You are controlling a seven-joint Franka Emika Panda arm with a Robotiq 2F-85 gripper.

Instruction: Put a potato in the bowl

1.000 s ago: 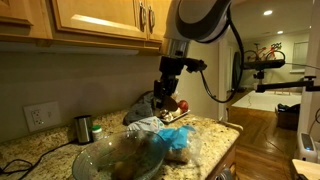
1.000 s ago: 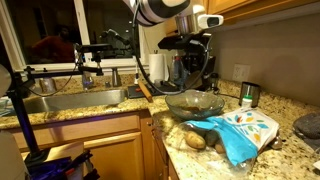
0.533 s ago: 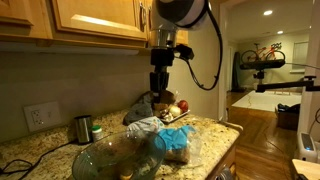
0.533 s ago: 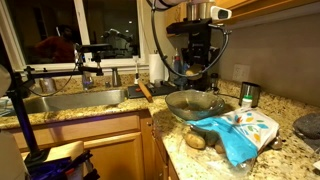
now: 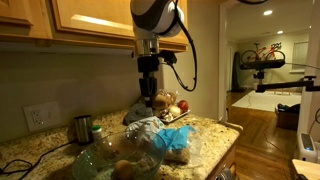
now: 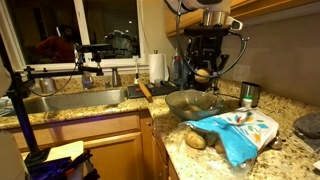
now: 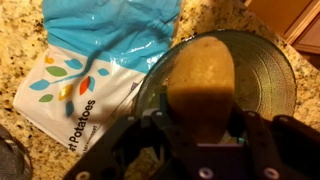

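Clutching a smooth tan potato (image 7: 200,70), the claw (image 7: 200,115) hangs over the rounded clear-glass bowl (image 7: 270,72). Only the wrist view shows the oval's long axis, crossing the line between the fingers (image 7: 158,125); an exterior view shows the gap to the bowl (image 6: 195,103) below the claw.

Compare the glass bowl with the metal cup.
The bowl is clear glass; the cup is shiny metal. The bowl is wide and shallow; the cup is narrow and tall. The bowl sits below the held potato; the cup stands off to the side. Both stand upright on the counter.
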